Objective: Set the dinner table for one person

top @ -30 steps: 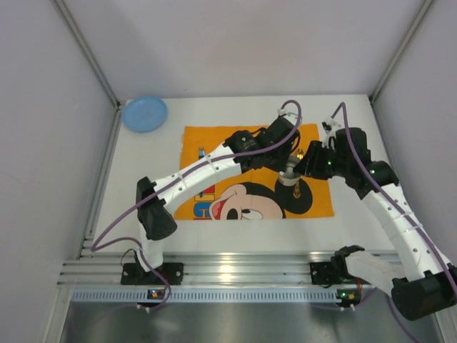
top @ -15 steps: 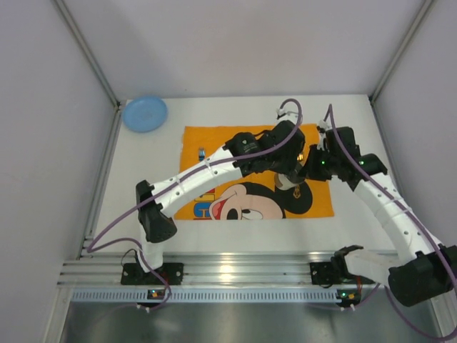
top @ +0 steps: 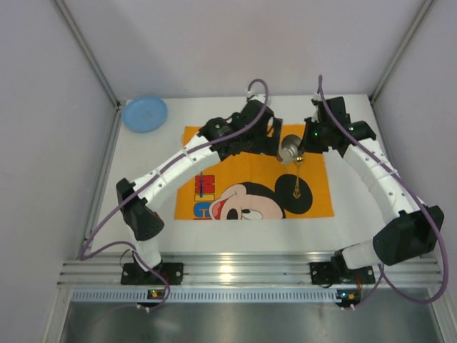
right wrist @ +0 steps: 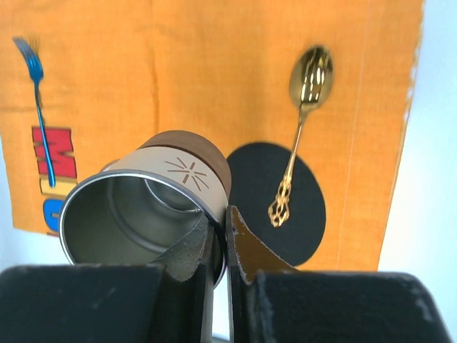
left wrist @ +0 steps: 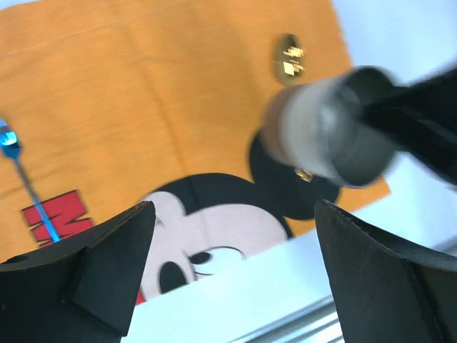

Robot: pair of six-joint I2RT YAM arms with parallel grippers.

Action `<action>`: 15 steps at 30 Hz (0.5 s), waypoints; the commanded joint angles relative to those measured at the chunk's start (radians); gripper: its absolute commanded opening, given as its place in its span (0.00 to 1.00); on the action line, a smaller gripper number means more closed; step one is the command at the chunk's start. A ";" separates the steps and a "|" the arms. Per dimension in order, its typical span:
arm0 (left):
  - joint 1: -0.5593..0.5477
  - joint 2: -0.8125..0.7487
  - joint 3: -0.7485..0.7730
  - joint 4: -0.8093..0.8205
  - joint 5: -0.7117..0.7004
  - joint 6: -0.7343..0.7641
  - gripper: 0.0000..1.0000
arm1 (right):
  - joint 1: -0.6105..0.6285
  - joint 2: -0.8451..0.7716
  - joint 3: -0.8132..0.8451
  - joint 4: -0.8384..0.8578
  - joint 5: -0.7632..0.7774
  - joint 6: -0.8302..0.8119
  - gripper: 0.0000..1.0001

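White dinner table (top: 250, 234) with orange Mickey cloth (top: 250, 171), blue plate (top: 145, 113).

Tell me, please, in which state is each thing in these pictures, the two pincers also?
Cloth: spread flat on the table.
Cup: empty, gripped at its rim, raised over the cloth.
Right pincer: shut on the cup's rim.
Left pincer: open, holding nothing.
Spoon: lying flat on the cloth.
Fork: lying flat on the cloth.
Plate: bare, at the table's far left corner.
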 commanded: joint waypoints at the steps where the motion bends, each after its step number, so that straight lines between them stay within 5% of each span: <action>1: 0.215 -0.149 -0.128 0.090 0.077 -0.003 0.98 | -0.025 0.096 0.144 0.009 0.043 -0.038 0.00; 10: 0.645 -0.117 -0.207 0.130 0.223 0.103 0.98 | -0.121 0.540 0.560 -0.109 0.119 -0.012 0.00; 15: 0.795 -0.052 -0.276 0.219 0.333 0.077 0.97 | -0.157 0.702 0.752 -0.159 0.143 0.006 0.00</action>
